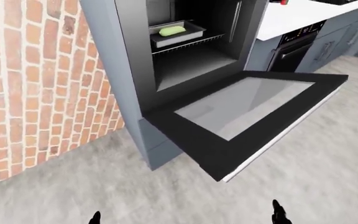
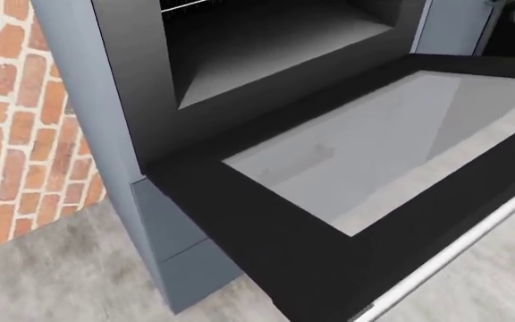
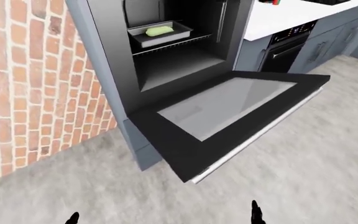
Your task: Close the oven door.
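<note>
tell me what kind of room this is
Most likely a home kitchen: a black built-in wall oven with its glass-paned door folded down, a grey metal baking tray on its rack, and a white countertop over grey-blue cabinets.

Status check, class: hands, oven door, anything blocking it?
Both hands barely in view, left hand, right hand, clear of the door. Oven door partly down. Tray sits inside on the rack; nothing blocks.
</note>
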Motion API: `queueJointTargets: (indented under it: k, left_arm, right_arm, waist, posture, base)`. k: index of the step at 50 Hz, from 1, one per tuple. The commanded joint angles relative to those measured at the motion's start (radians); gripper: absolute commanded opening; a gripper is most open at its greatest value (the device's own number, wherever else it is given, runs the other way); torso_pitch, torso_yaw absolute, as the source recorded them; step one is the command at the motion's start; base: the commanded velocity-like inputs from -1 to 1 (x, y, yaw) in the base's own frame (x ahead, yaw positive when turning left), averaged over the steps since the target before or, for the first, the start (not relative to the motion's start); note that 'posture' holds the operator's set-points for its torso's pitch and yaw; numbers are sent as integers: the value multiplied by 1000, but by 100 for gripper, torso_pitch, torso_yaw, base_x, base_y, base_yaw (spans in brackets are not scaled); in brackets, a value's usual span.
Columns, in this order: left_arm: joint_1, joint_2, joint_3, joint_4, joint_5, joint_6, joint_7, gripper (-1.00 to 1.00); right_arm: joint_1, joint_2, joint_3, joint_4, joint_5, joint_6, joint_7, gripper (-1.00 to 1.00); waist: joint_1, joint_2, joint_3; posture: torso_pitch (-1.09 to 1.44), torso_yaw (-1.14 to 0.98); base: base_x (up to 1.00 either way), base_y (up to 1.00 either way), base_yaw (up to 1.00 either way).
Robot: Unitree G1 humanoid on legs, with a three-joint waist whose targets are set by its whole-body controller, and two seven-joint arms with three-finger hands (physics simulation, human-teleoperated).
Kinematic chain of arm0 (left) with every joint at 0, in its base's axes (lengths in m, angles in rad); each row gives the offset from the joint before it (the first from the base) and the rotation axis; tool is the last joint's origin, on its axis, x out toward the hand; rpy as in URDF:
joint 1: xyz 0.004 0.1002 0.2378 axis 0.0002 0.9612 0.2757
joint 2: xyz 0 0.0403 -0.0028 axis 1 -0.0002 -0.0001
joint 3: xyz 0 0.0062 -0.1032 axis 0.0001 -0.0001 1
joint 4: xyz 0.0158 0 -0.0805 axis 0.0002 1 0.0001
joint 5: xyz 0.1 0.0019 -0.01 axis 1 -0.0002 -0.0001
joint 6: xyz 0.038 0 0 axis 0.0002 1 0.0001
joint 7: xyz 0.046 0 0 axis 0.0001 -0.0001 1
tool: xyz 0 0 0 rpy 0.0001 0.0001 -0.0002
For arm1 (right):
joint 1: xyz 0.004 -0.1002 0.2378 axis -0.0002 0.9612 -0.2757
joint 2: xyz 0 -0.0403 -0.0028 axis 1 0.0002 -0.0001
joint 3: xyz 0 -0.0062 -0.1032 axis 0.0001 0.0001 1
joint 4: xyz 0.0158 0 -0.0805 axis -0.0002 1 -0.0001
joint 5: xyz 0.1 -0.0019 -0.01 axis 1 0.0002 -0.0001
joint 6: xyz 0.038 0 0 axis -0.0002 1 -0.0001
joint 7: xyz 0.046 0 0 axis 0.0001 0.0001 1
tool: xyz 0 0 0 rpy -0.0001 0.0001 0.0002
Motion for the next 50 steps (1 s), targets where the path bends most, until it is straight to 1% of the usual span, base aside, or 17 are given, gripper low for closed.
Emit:
queueJointTargets:
  k: [1, 7, 10, 11, 15, 20, 23, 25, 26, 28, 35, 37, 40, 41, 42, 45, 50]
  left_arm:
    - [-3, 28, 11, -17, -7, -24, 3, 100]
    - [-3, 28, 12, -17, -6, -23, 2, 100]
    - [-3, 28, 12, -17, -6, -24, 2, 100]
    - [-3, 28, 13, -17, -6, -24, 1, 100]
    - [-2, 28, 13, -17, -6, -24, 2, 100]
    - [-3, 28, 13, -17, -5, -23, 2, 100]
    - [-4, 28, 13, -17, -5, -23, 3, 100]
    - [-4, 28, 13, -17, -5, -22, 3, 100]
    - [-4, 28, 13, -17, -5, -22, 3, 100]
    - [-4, 28, 13, -18, -6, -22, 3, 100]
    - [-3, 27, 12, -17, -7, -24, 3, 100]
    - [-3, 28, 12, -17, -7, -23, 3, 100]
    - [-4, 29, 11, -18, -7, -22, 3, 100]
    - [-4, 29, 11, -18, -7, -22, 3, 100]
    - [-4, 29, 11, -18, -8, -22, 3, 100]
    - [-4, 29, 11, -18, -8, -23, 3, 100]
    - [-4, 29, 10, -18, -8, -23, 3, 100]
  right_arm:
    - [-8, 0, 3, -12, 1, -23, 5, 100]
    - [-8, 0, 3, -12, 3, -20, 9, 100]
    - [-9, 1, 2, -13, 6, -18, 14, 100]
    - [-9, 1, 2, -13, 6, -18, 14, 100]
    - [-9, 1, 2, -13, 8, -17, 18, 100]
    - [-9, 2, 2, -13, 10, -15, 22, 100]
    - [-9, 2, 2, -13, 11, -16, 21, 100]
    - [-9, 2, 1, -13, 12, -15, 24, 100]
    - [-8, 1, 0, -13, 13, -15, 27, 100]
    - [-9, 1, 1, -13, 14, -14, 28, 100]
    - [-8, 2, 1, -12, 14, -14, 30, 100]
    - [-8, 2, 1, -13, 15, -14, 31, 100]
    - [-9, 2, 1, -13, 16, -13, 32, 100]
    - [-9, 2, 1, -12, 15, -13, 31, 100]
    - [-9, 2, 1, -13, 16, -13, 32, 100]
    - [-9, 2, 1, -13, 16, -13, 33, 100]
    - [-9, 3, 1, -13, 17, -14, 32, 100]
  waist:
    - [2, 7, -8]
    - [30, 69, 13]
    - [44, 152, -7]
    - [51, 105, 4]
    - [41, 107, -2]
    - [41, 57, 3]
    - [38, 6, -1]
    - [27, -62, -22]
    - [20, -11, -9]
    - [14, -11, -13]
    - [29, 51, 10]
    - [33, 80, 11]
    - [44, 153, -2]
    - [52, 103, 11]
    - [41, 118, 12]
    - [40, 107, -3]
    - [42, 53, 0]
  posture:
    - [0, 0]
    - [0, 0]
    - [0, 0]
    - [0, 0]
    - [0, 0]
    - [0, 0]
    - [0, 0]
    - [0, 0]
    - [0, 0]
    - [0, 0]
    - [0, 0]
    - [0, 0]
    - [0, 0]
    - [0, 0]
    - [0, 0]
    - [0, 0]
    - [0, 0]
  base:
    - [-3, 0, -42]
    - [-2, 0, -41]
    - [-3, 0, -41]
    - [-3, 0, -41]
    - [-2, 0, -41]
    - [-2, 0, -41]
    - [-2, 0, -42]
    - [-2, 0, -42]
    - [-2, 0, -41]
    - [-2, 0, -40]
    - [-2, 0, -41]
    - [-2, 0, -41]
    - [-2, 0, -41]
    - [-2, 0, -40]
    - [-2, 0, -41]
    - [-2, 0, -38]
    - [-2, 0, -37]
